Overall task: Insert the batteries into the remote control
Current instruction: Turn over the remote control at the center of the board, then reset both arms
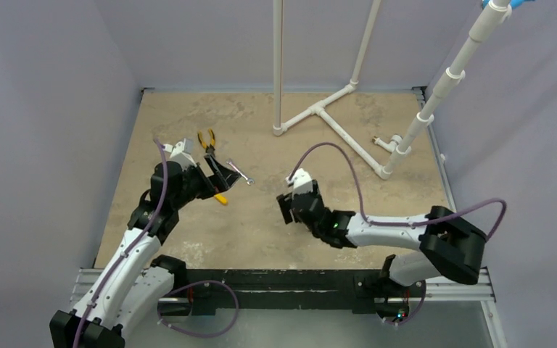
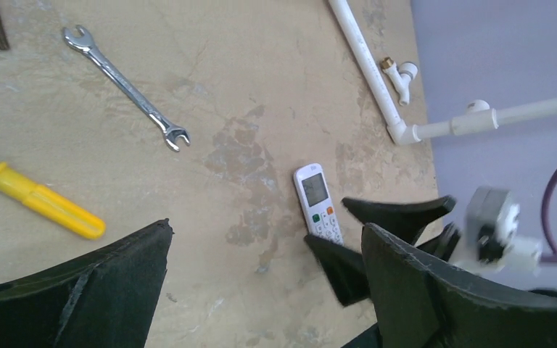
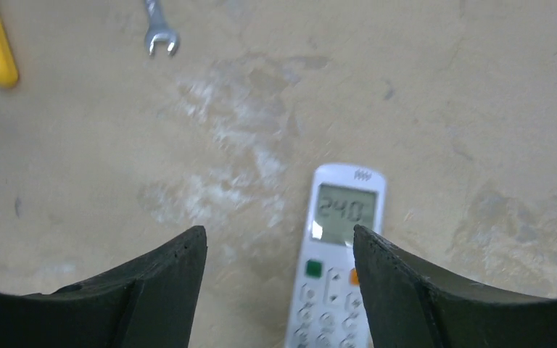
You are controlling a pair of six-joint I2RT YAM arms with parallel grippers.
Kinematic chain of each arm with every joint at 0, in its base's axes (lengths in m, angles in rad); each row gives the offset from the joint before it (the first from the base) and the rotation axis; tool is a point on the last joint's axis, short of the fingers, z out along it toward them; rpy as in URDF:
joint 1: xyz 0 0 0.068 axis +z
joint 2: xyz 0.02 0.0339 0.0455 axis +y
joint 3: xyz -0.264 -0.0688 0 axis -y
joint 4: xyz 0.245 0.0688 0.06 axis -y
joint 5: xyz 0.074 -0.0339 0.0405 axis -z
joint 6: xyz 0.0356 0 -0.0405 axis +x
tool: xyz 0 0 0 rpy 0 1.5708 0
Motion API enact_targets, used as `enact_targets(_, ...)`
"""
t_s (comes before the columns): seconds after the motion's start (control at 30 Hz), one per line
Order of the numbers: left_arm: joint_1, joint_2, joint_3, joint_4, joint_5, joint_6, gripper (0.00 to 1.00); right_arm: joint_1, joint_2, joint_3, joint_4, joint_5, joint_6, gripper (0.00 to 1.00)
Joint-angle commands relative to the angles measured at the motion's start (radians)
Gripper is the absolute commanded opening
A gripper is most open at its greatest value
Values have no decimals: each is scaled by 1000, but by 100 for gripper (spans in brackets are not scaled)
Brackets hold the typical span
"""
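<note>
The remote control (image 3: 337, 268) lies face up on the tan table, its small screen lit and its grey buttons showing; it also appears in the left wrist view (image 2: 318, 203). My right gripper (image 3: 278, 232) hangs just over the remote's button end, open, the jaws apart and gripping nothing. In the top view this gripper (image 1: 288, 206) covers the remote. My left gripper (image 2: 266, 228) is wide open with only bare table between its fingers; it sits to the left (image 1: 225, 174), apart from the remote. The batteries are out of view.
A silver wrench (image 2: 127, 87) lies left of the remote, near the left gripper (image 1: 241, 174). A yellow-handled tool (image 2: 43, 201) and pliers (image 1: 207, 139) lie by the left arm. A white pipe frame (image 1: 333, 119) stands at the back right. Walls enclose the table.
</note>
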Motion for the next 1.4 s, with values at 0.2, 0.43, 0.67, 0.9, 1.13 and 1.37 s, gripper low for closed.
enact_targets(0.2, 7, -168, 82, -182, -191, 141, 100, -666, -291, -128, 98, -698, 207, 71)
enact_targets(0.43, 7, -196, 47, -198, -251, 113, 100, -729, -363, -218, 55, -632, 204, 71)
enact_targets(0.67, 7, -232, 22, -196, -288, 110, 100, -730, -418, -259, 48, -551, 177, 73)
enact_targets(0.9, 7, -284, -17, -191, -312, 104, 100, -729, -420, -267, 53, -521, 176, 73)
enact_targets(1.13, 7, -318, -28, -189, -325, 96, 100, -729, -540, -397, 260, -529, 152, 88)
enact_targets(1.37, 7, -284, 3, -218, -351, 102, 100, -730, -569, -377, 198, -531, 91, 95)
